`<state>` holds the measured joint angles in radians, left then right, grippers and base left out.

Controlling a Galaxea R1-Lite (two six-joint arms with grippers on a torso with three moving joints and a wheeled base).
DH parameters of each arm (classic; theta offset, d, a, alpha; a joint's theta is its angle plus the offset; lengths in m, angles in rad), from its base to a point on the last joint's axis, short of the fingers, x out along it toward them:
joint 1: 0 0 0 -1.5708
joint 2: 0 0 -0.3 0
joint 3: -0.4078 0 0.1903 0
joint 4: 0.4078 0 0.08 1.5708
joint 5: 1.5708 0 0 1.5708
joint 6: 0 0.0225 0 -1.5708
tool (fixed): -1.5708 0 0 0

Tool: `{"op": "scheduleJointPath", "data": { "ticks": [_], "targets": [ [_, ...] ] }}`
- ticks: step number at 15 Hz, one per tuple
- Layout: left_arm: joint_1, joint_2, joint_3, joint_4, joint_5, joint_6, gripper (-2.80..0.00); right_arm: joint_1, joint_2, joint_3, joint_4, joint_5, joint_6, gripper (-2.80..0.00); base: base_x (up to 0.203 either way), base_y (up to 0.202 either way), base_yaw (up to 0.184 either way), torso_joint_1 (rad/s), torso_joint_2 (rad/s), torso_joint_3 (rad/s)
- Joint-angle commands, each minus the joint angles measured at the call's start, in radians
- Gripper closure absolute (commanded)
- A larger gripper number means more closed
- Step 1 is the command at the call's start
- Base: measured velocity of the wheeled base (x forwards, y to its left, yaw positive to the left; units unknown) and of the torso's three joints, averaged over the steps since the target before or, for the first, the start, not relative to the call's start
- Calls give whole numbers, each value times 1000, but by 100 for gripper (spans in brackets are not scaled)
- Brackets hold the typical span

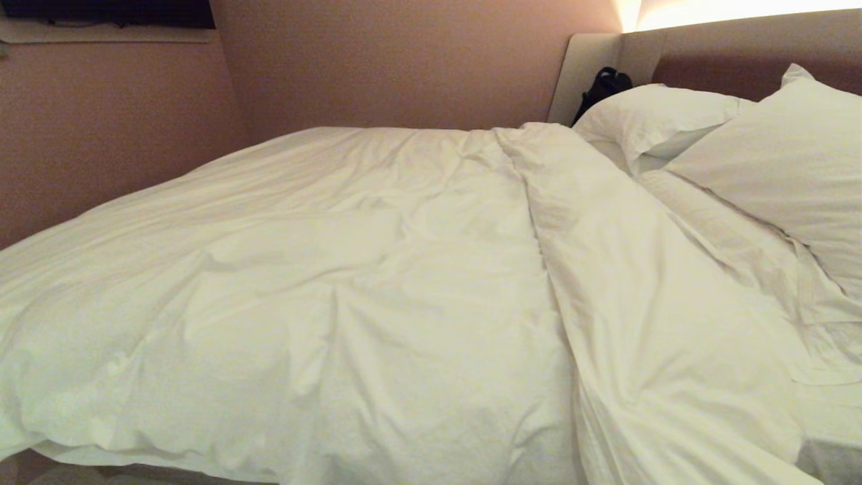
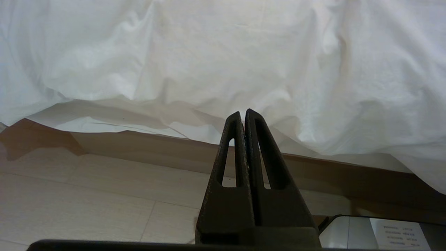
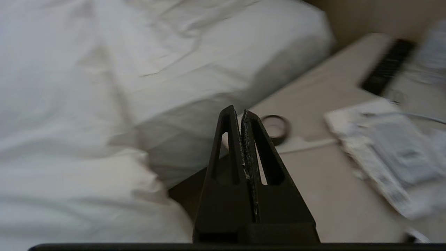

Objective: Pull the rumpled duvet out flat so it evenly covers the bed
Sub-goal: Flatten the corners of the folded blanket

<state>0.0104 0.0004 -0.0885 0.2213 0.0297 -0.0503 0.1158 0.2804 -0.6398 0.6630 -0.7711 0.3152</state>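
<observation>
The white duvet (image 1: 350, 269) lies spread over most of the bed (image 1: 727, 60), creased, with a long raised fold (image 1: 539, 202) running from the far side toward the near right. Neither arm shows in the head view. In the left wrist view my left gripper (image 2: 243, 113) is shut and empty, low beside the bed. It points at the duvet's hanging edge (image 2: 223, 52) above the bed's base (image 2: 146, 146). My right gripper (image 3: 237, 111) is shut with nothing in it, off the bed's side, with bunched duvet (image 3: 69, 181) beside it.
Two white pillows (image 1: 774, 155) lean on the headboard, with a black object (image 1: 603, 84) in the far corner. A bedside surface (image 3: 331, 181) carries a black ring (image 3: 275, 129), a dark remote (image 3: 386, 68), a cable and papers (image 3: 393, 157). Pale floor (image 2: 87, 202) runs along the bed.
</observation>
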Motion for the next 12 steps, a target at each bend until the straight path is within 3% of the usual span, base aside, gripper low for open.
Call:
{"op": "scheduleJointPath", "data": {
  "ticks": [1,3,6,7,12],
  "targets": [
    [0,0,1,1,-1,1,0,-45,-2,5,10,56,-64,0,0,0,0,0,0,0],
    [0,0,1,1,-1,3,0,-71,-59,23,12,165,-65,0,0,0,0,0,0,0],
    [0,0,1,1,1,0,0,-101,-252,52,4,485,-118,0,0,0,0,0,0,0],
    [0,0,1,1,1,0,0,-107,-279,68,-13,551,-131,0,0,0,0,0,0,0],
    [0,0,1,1,-1,4,0,-111,-279,199,-408,591,-216,0,0,0,0,0,0,0]
  ]
}}
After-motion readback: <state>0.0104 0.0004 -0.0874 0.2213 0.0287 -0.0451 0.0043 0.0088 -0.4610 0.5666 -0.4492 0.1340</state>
